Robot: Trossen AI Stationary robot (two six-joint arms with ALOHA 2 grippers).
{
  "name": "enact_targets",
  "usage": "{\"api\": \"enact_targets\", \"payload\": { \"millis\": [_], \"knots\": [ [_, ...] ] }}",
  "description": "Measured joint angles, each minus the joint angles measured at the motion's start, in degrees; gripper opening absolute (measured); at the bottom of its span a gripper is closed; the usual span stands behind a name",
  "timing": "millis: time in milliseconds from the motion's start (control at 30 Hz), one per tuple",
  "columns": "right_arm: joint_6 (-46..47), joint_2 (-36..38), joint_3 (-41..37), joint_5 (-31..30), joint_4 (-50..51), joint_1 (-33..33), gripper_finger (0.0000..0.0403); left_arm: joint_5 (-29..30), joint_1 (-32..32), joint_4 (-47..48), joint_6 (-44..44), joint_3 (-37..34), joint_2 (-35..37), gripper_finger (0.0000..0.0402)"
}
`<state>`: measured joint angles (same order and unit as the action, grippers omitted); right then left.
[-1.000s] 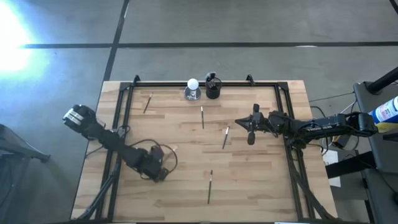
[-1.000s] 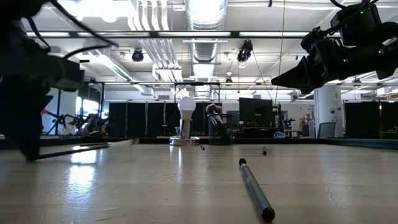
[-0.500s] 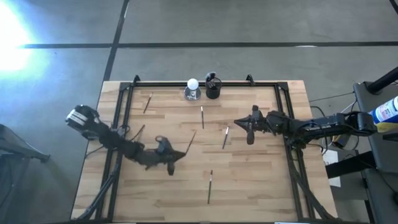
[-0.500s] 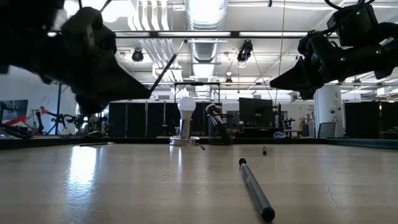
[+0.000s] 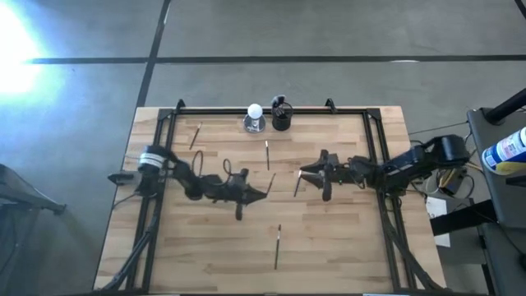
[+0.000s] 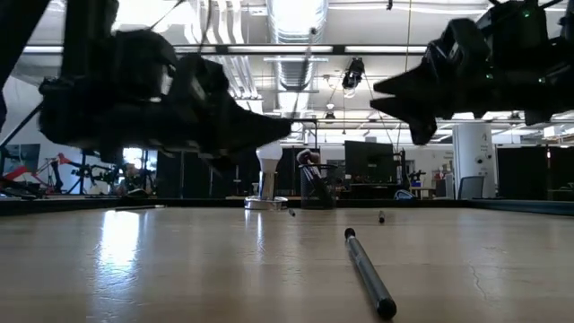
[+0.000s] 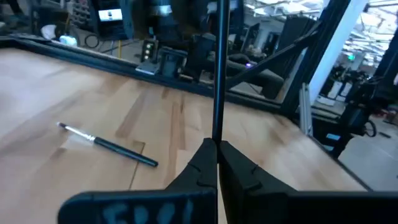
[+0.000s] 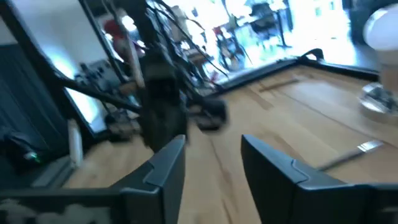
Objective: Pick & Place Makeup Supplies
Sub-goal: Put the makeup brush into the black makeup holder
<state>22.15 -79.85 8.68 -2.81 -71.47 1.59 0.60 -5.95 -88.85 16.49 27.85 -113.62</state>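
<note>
White ball on clear base [image 5: 255, 116], black cup [image 5: 281, 115] beside it, wooden table [image 5: 345, 255], grey floor [image 5: 329, 33]

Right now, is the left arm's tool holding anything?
Yes, the left tool is shut on a thin dark brush standing up between its fingers.

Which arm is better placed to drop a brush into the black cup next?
Left, probably: the left gripper is already shut on a brush. The right gripper is open and empty over the middle of the table.

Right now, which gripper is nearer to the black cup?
Right. The right gripper hovers well in front of the black cup, a little to the right; the left gripper, holding a brush, is farther forward.
</note>
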Motion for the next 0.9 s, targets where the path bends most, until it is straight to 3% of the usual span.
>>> {"api": "enact_targets", "payload": {
  "millis": [233, 367, 733, 900],
  "knots": [
    [-0.02, -6.32, 6.65, 0.28, -2.87, -1.59, 0.0196, -6.71, 2.34, -0.24, -2.11, 8.46, -4.58, 0.0],
    [-0.85, -6.82, 9.18, 1.47, -2.88, -2.12, 0.0203, -7.13, 3.03, -0.14, -2.53, 9.02, -4.33, 0.0],
    [-2.74, -7.1, 15.03, 2.88, -0.56, -2.49, 0.0187, -4.72, 3.65, 0.54, -2.29, 8.82, -3.87, 0.0],
    [-2.93, -7.65, 17.12, 2.88, 1.26, -2.52, 0.0155, -3.52, 3.76, 1.43, -2.18, 8.82, -3.85, 0.0]
  ]
}}
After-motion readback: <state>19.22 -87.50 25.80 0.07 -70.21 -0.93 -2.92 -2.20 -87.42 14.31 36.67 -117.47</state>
